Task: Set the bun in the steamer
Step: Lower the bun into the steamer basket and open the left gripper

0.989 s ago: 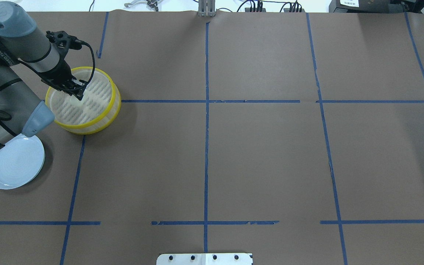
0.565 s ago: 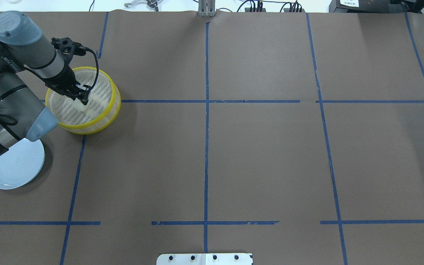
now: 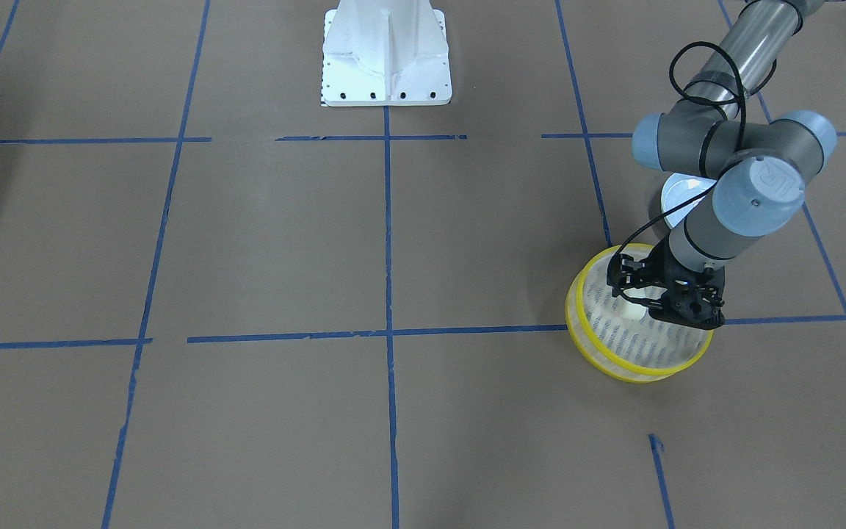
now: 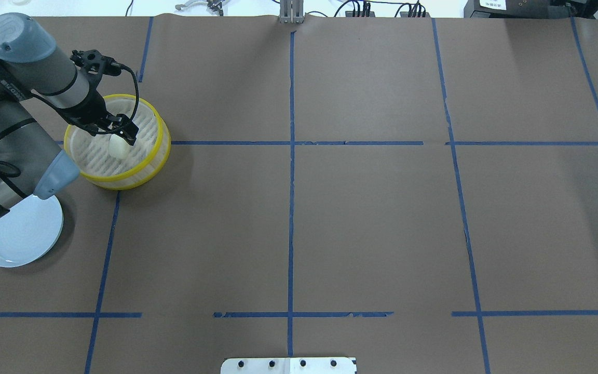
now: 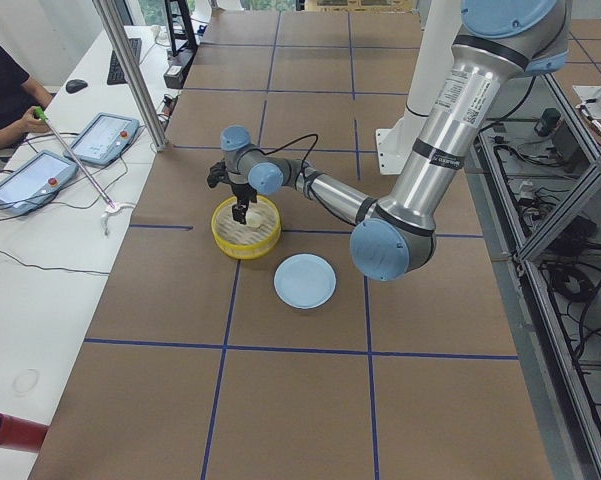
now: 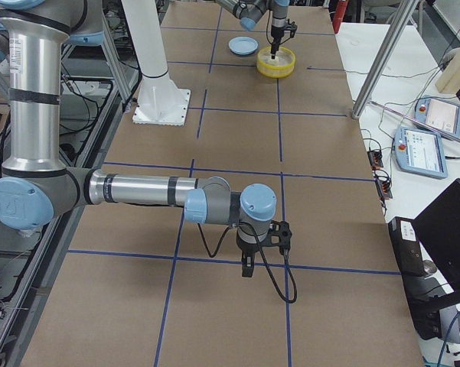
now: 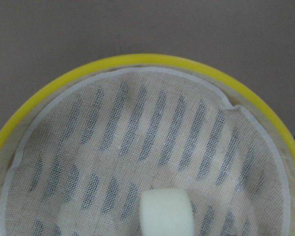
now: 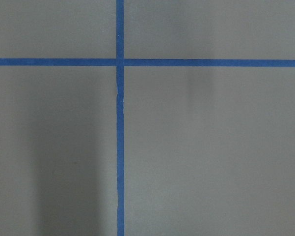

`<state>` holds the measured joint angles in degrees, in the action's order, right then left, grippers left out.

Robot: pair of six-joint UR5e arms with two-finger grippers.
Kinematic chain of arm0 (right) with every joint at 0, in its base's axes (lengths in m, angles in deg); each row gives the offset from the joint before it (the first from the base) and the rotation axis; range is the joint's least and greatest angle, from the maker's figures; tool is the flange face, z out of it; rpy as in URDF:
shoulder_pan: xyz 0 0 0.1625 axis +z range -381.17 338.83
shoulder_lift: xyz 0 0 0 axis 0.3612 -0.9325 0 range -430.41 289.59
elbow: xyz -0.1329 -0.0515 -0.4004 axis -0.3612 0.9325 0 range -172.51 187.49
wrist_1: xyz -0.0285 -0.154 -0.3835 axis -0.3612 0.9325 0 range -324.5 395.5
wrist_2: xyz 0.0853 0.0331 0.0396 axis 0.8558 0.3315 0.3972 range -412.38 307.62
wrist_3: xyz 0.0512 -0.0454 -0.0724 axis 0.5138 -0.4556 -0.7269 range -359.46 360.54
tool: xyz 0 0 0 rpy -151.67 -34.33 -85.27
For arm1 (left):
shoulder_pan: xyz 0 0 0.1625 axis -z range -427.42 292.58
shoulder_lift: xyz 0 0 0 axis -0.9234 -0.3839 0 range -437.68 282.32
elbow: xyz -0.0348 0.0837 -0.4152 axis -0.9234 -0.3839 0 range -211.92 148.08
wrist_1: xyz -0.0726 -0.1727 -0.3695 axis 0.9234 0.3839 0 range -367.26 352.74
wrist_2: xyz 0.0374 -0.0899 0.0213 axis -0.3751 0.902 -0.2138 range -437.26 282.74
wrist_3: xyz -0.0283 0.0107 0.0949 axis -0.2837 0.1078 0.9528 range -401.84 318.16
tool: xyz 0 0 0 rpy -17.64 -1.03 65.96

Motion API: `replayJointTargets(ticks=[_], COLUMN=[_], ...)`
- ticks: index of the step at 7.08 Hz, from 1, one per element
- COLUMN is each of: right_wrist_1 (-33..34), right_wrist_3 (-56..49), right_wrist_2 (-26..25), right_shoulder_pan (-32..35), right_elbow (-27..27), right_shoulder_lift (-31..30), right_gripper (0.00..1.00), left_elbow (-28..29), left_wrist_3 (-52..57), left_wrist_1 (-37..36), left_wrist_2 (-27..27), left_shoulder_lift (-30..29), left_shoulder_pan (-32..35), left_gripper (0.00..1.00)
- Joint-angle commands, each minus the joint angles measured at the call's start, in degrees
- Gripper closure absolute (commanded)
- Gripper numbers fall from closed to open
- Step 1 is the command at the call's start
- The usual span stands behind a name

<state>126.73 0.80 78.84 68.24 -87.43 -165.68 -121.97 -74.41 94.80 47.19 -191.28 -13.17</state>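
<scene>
Overhead from rear, front cam opposite, side cams at ends, all four share steamer (image 4: 122, 182)

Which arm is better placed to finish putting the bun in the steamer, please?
Left. Its gripper hangs over the steamer, the bun just beneath it; the right gripper is far away over bare table.

Bright, even light from above gives the round yellow-rimmed steamer basket (image 4: 159, 156) only a soft shadow toward 4 o'clock on the brown paper table (image 4: 371, 223), and the left wrist view looks slightly blurred.
</scene>
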Motion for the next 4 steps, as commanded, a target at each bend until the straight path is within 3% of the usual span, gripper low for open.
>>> replayJointTargets(ticks=[1,2,4], right_wrist_1=[0.0,0.0,0.0], right_wrist_3=[0.0,0.0,0.0], right_wrist_2=[0.0,0.0,0.0], right_shoulder_pan=[0.0,0.1,0.1], right_elbow=[0.0,0.0,0.0], right_shoulder_lift=[0.0,0.0,0.0], right_gripper=[0.00,0.00,0.00], left_elbow=[-12.5,-16.5,-19.9], left_wrist_3=[0.0,1.4,20.9], left_wrist_1=[-1.8,-6.4,-22.4], left_wrist_2=[0.3,0.4,0.6], left_shoulder_lift=[6.0,6.2,6.4], left_shoulder_pan=[3.4,8.4,19.1], left_gripper=[0.00,0.00,0.00])
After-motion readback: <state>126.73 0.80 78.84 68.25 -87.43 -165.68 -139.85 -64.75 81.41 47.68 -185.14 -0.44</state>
